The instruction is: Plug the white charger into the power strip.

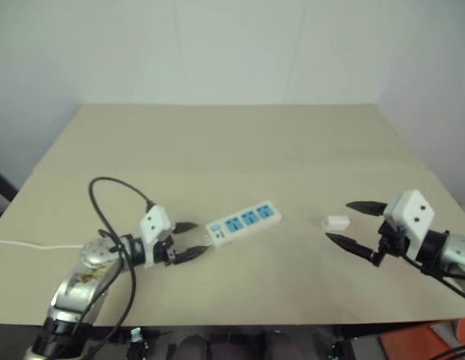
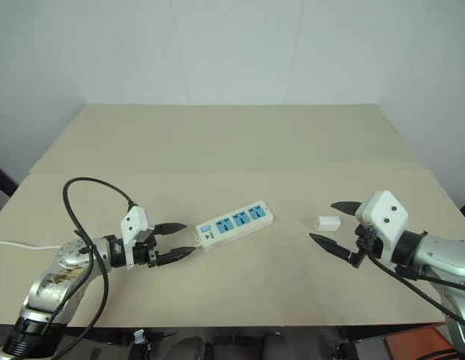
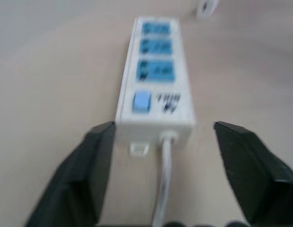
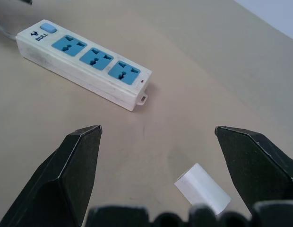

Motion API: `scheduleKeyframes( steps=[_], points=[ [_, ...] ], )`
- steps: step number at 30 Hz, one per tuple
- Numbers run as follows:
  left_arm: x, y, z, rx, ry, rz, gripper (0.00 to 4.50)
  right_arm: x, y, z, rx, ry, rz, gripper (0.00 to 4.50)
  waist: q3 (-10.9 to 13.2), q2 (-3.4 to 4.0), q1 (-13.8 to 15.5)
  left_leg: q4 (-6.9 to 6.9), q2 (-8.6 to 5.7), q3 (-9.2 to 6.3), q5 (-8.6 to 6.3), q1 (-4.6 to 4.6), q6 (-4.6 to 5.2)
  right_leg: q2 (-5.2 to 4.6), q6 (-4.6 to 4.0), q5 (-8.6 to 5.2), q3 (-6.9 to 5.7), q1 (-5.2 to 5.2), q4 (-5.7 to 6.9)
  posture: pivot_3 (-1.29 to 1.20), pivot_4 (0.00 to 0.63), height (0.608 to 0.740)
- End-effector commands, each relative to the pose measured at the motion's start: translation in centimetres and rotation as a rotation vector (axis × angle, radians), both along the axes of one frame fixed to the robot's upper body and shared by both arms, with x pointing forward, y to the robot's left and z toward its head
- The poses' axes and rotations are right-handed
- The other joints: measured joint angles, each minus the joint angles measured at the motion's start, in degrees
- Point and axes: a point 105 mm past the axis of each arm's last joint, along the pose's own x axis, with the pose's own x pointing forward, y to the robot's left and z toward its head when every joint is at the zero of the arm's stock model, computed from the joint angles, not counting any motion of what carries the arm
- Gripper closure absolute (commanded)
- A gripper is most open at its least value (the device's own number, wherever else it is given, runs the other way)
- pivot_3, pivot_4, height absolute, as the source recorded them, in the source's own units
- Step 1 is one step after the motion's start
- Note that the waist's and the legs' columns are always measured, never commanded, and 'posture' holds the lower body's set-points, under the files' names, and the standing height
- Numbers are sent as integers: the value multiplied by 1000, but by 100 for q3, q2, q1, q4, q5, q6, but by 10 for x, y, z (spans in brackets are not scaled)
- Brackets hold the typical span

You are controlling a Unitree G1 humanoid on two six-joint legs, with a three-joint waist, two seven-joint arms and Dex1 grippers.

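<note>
Setting: beige table (image 2: 232, 142) against plain white walls, with the task's 2 things lying between the robot's 2 pincers.

Head view, left side: left gripper (image 2: 177, 241) sits low over the table, its fingers spread, with nothing between them. The power strip (image 2: 235, 222) lies just ahead of its tips, switch end and cord nearest them, so this pincer looks placed to steady the strip.

Head view, right side: right gripper (image 2: 331, 223) hovers with its 2 fingers spread wide and empty. The white charger (image 2: 329, 223) lies on the table between the 2 tips in this view, touching neither, well apart from the strip's far end.

Left wrist view: the strip runs straight away from the pincer, its cord (image 3: 164, 179) passing back between the open fingers. The 3 blue sockets face up, the far 1 nearest the charger (image 3: 206, 7) beyond.

Right wrist view: the charger (image 4: 202, 189) lies on its side just ahead of the pincer, nearer 1 finger than the other. The strip (image 4: 82, 61) lies further off, slantwise, sockets upward.

Judgement: the charger is not yet picked up; the right pincer seems lined up to close on it.
</note>
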Motion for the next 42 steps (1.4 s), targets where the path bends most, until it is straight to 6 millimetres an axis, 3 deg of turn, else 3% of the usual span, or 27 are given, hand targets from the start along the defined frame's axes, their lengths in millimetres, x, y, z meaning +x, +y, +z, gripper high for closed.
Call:
scheduleKeyframes(
  steps=[1, 11, 19, 32, 39, 42],
  points=[
    [7, -9, 10, -35, -112, -12, 32, -2, 3, 11, -11, -43, 15, 0, 0, 0, -4, 0, 0, 1, 0, 0, 0, 1, -1, 0, 0, 0, -1, 0, 150, 740],
    [34, -21, -11, -37, -138, -58, 32, -5, 6, 16, -4, -53, 30, 0, 0, -1, -19, 1, 0, 48, 0, 0, 0, 4, -4, 4, 0, 3, -5, 0, 150, 740],
    [33, -33, -23, -47, -112, -133, 32, -6, 6, 19, -6, -57, 30, 0, 0, -1, -23, 2, 0, 48, 0, -2, 0, 3, -4, 4, 0, 2, -5, 0, 150, 740],
    [42, -36, -58, -20, -57, -63, 32, 0, 15, 19, 5, -58, 72, 0, -5, 6, 34, 4, -1, 47, 0, 5, 0, 2, -2, 5, -1, 12, -4, 0, 150, 740],
    [44, -45, -63, -80, -7, -98, 32, -1, 16, 19, -2, -52, 86, 0, -9, 13, 60, 9, -1, 44, -1, 66, 1, 1, 8, 2, -13, 99, -22, 0, 150, 740],
    [35, -49, -71, -51, 53, -193, 32, -1, 16, 21, -7, -52, 95, 0, -10, 14, 57, 9, -1, 44, -1, 72, 1, 1, 27, -10, -12, 104, -23, 0, 150, 740]
  ],
)
